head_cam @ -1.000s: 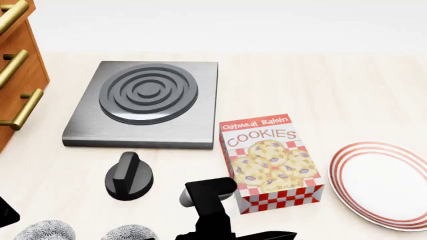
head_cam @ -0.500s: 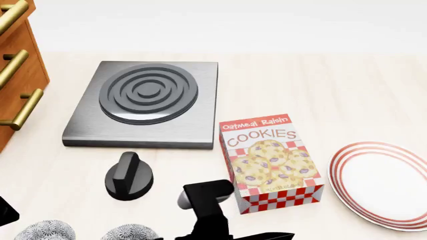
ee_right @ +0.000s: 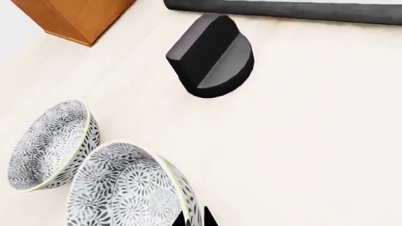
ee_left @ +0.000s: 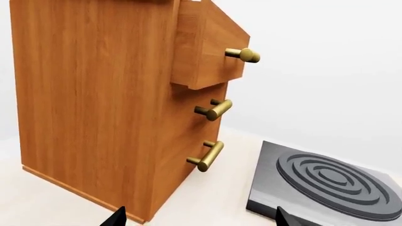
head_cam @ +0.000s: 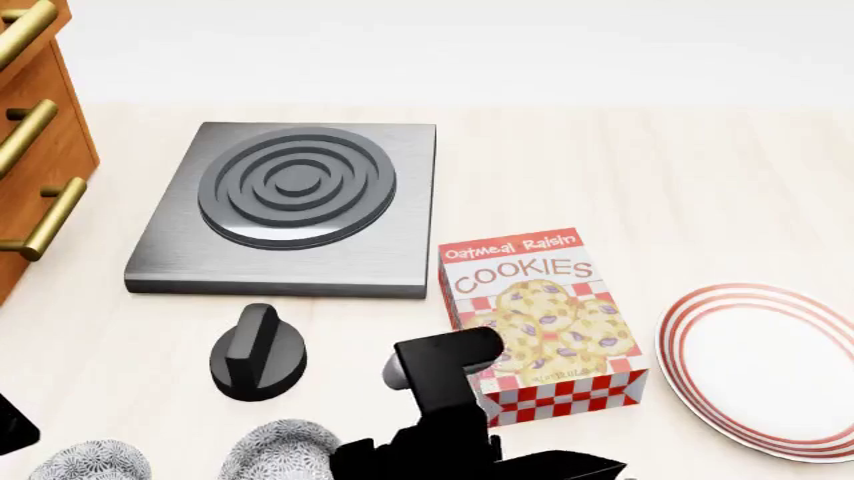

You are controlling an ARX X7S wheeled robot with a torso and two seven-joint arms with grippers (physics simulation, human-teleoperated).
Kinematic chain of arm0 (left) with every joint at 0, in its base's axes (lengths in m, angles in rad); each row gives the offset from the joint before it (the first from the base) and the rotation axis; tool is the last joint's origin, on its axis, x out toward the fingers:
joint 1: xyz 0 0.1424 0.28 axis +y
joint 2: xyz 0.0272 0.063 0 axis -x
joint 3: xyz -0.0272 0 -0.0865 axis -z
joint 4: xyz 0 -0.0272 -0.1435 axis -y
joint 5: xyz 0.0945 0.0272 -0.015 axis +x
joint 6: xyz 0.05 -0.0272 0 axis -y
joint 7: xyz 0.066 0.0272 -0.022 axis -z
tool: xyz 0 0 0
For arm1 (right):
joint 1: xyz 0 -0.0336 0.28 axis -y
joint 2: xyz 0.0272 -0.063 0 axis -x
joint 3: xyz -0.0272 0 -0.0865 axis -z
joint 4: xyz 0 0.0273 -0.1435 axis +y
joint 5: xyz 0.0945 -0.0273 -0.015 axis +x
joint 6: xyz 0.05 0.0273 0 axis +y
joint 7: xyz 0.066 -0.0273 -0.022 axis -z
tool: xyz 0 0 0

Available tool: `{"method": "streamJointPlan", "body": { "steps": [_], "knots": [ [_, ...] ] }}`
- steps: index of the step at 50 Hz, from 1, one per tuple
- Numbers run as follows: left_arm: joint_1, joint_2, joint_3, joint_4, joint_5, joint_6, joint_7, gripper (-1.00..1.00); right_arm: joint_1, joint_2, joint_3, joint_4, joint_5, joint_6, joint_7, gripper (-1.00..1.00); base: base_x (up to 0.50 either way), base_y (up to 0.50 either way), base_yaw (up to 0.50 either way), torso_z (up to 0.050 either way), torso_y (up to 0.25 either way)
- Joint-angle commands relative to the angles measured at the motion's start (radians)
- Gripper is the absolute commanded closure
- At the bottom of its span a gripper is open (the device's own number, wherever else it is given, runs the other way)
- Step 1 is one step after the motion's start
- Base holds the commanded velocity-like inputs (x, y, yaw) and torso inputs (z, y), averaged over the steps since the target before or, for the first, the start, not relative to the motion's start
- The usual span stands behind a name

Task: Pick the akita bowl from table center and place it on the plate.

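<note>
Two akita bowls show. My right gripper is shut on the rim of the nearer akita bowl, one fingertip inside and one outside, and the bowl hangs tilted. In the head view this bowl sits at the bottom edge, left of my right arm. The second akita bowl lies close beside it, also at the bottom left of the head view. The red-ringed plate lies far right. My left gripper is open and holds nothing, facing the wooden drawer cabinet.
A cookie box lies between my right arm and the plate. A black knob stands just beyond the bowls. The grey burner plate lies behind it. The drawer cabinet with brass handles is at the left edge.
My right arm has moved up and to the right. The gripped bowl has come with it, now larger and higher in the head view. The other bowl stayed put.
</note>
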Motion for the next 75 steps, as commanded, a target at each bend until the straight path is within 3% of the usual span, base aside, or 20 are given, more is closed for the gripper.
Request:
{"method": "streamJointPlan", "body": {
  "steps": [1,12,31,45,60,75],
  "knots": [
    [0.003,-0.001,0.012,0.008,0.000,-0.002,-0.003,-1.00,-0.038,0.076,0.103,-0.294,0.031,0.018,0.139,1.00,0.00,0.00,0.00,0.000,0.015],
    [-0.014,-0.008,0.023,0.017,-0.003,-0.015,-0.007,-1.00,-0.070,0.149,0.272,-0.578,0.065,0.025,0.273,1.00,0.00,0.00,0.00,0.000,0.000],
    [-0.026,-0.015,0.039,0.036,-0.010,-0.030,-0.013,-1.00,-0.048,0.291,0.369,-0.841,0.013,0.001,0.373,1.00,0.00,0.00,0.00,0.000,0.000],
    [-0.012,-0.018,0.041,0.041,-0.014,-0.020,-0.013,-1.00,-0.026,0.356,0.453,-0.868,-0.033,0.020,0.455,1.00,0.00,0.00,0.00,0.000,0.000],
    [-0.007,-0.020,0.050,0.046,-0.013,-0.019,-0.019,-1.00,-0.016,0.288,0.732,-0.791,0.116,0.200,0.508,1.00,0.00,0.00,0.00,0.000,0.001],
    [-0.012,-0.023,0.057,0.042,-0.017,-0.019,-0.021,-1.00,-0.024,0.285,0.799,-0.697,0.157,0.263,0.511,1.00,0.00,0.00,0.00,0.000,0.001]
  ]
}}
